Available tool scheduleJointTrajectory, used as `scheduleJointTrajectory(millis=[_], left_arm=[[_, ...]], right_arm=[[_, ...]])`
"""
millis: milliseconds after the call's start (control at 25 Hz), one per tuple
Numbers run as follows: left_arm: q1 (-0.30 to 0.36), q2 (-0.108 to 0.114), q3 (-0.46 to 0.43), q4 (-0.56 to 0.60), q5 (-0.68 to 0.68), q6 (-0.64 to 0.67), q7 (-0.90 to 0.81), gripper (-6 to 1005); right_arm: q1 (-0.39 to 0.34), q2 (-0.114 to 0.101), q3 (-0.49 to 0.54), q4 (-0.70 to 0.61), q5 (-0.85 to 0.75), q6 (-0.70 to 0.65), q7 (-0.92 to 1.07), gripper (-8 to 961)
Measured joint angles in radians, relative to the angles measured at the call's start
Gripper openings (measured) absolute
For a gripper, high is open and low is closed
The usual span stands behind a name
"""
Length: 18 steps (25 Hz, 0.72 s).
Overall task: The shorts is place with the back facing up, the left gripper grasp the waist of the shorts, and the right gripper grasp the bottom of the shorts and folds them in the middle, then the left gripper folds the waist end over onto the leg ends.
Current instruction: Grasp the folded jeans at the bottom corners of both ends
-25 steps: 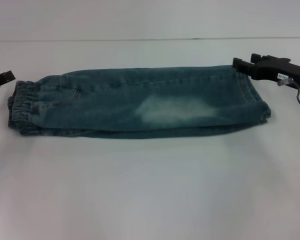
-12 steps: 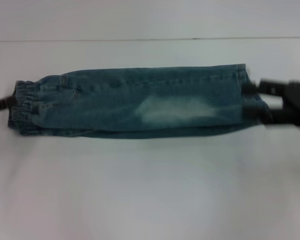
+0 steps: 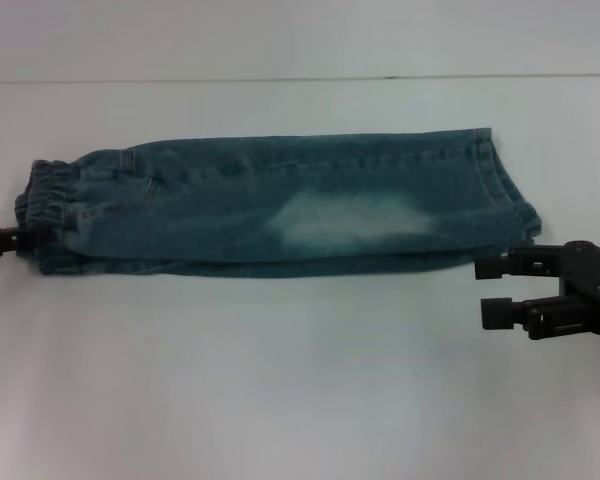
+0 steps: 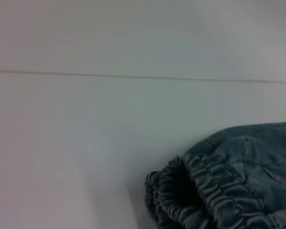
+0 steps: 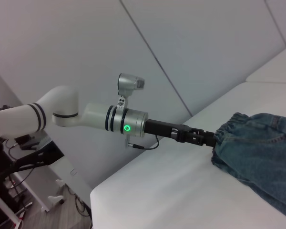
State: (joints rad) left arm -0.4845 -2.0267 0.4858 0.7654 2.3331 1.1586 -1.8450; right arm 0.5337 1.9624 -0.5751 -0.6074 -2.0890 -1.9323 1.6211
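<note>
While the left gripper (image 3: 20, 238) meets the waist (image 3: 48, 215), fingers unclear, the right gripper (image 3: 495, 290) has risen, fingers apart.

Soft, even light from overhead, with a cool grey-blue cast across all three views.

In the head view the white bench (image 3: 300, 400) is bright and nearly featureless, and the shorts (image 3: 280, 205) cast only a thin, faint shadow along their near edge; the whole picture is slightly soft, without glare. The left wrist view is hazier, the waist (image 4: 181, 200) fairly sharp with a dim shadow on the bench beside it. The right wrist view is the crispest, its one bright spot a green indicator light (image 5: 127, 128) on the left arm (image 5: 100, 117).
</note>
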Motion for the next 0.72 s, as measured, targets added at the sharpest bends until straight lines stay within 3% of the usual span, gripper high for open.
scheduleJointTrajectory(millis=[160,520,720], left_arm=[[-0.01,-0.004,0.053,-0.005,0.022,-0.033,0.002,924],[-0.017,-0.008,0.066,-0.011,0.034,-0.032,0.017,892],[-0.005,-0.023,0.056,0.007,0.018,-0.024,0.05,853]], right_arm=[[-0.004,0.005,0.001,0.0,-0.001,0.011,-0.001,942],[-0.003,0.012,-0.006,0.009,-0.002,0.064,0.001,940],[-0.001,0.018,-0.006,0.009,-0.011,0.079,0.001,938]])
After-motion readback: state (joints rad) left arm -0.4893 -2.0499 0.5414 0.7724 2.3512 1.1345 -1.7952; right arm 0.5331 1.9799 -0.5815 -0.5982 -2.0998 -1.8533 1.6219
